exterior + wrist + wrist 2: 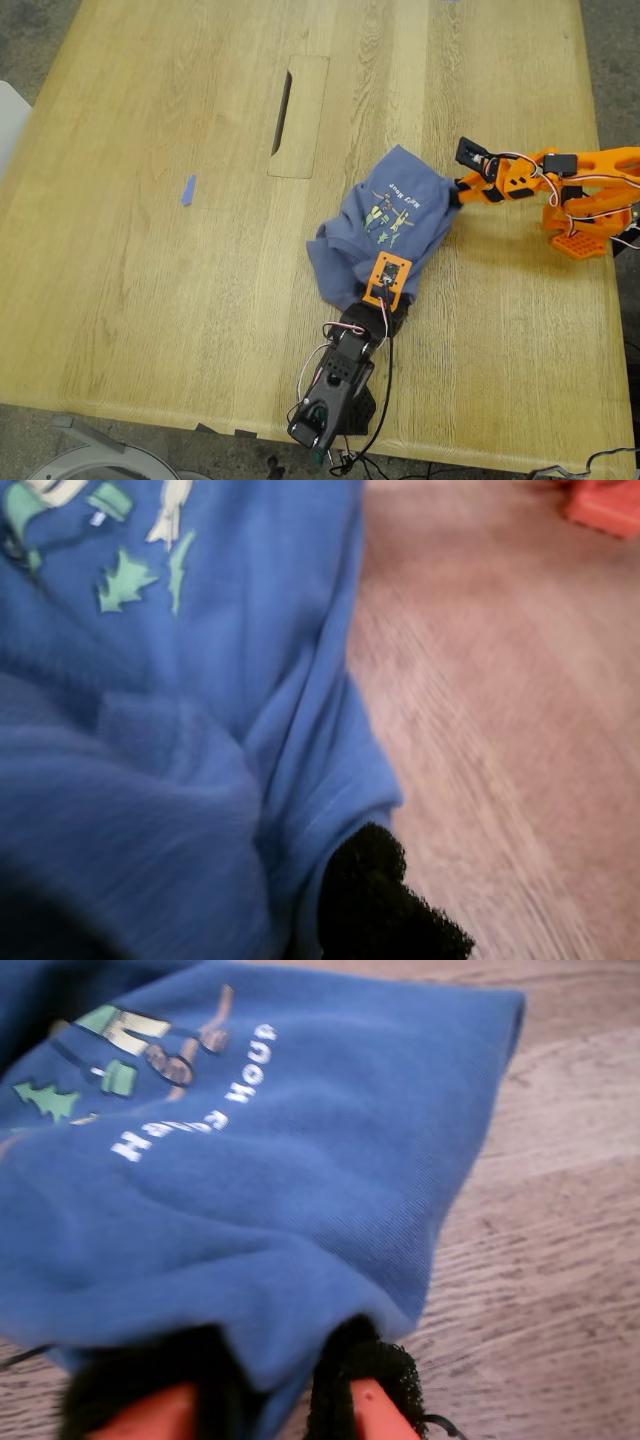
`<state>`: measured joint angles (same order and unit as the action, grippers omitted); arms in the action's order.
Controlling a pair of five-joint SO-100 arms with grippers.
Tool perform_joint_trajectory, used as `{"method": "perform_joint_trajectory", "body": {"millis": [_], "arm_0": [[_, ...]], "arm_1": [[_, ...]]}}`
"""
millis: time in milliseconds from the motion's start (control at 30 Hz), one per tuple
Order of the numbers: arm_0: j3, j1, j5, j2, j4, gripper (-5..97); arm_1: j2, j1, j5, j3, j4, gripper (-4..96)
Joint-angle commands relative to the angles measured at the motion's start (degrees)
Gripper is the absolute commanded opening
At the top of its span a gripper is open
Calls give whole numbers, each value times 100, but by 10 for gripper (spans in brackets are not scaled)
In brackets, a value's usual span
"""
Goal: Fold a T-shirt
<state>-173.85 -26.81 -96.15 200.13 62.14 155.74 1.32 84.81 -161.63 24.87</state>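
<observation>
The slate-blue T-shirt lies bunched on the wooden table, right of centre in the exterior view, with its green and yellow print facing up. My first gripper, on the black arm coming from the near edge, sits at the shirt's near end. Its black padded fingertip is tucked under a fold of the T-shirt, and the jaws look shut on cloth. My second gripper, on the orange arm at the exterior view's right, pinches the T-shirt hem between its padded fingers.
A long inset panel with a dark slot lies beyond the shirt. A small blue scrap rests toward the exterior view's left. The orange arm's base stands near the table's edge on the exterior view's right. Bare wood surrounds the shirt.
</observation>
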Motion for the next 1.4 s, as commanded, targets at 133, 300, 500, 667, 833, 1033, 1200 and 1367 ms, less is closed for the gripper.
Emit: {"method": "perform_joint_trajectory", "body": {"millis": [133,300,500,667,833,1033,1200,1367], "arm_0": [[237,712,114,545,132,575],[633,1116,360,352,229,587],[2004,1169,360,-721,896,589],[3252,1371,316,-1995,835,596],[4043,1028,404,-3226,-9,585],[3727,1116,598,-4500,-2522,221],[3261,1494,466,-5256,-3876,0],[2953,1608,422,-5634,-4351,0]], "arm_1": [[1336,-281,132,-246,1468,378],[2188,-422,141,-185,2364,397],[2338,-202,123,492,2936,412],[2021,-105,114,1055,2883,405],[1222,-97,88,1573,2303,328],[-835,-360,79,2268,483,1],[-2399,-448,105,2988,-606,0],[-3331,-809,88,3252,-1187,0]]}}
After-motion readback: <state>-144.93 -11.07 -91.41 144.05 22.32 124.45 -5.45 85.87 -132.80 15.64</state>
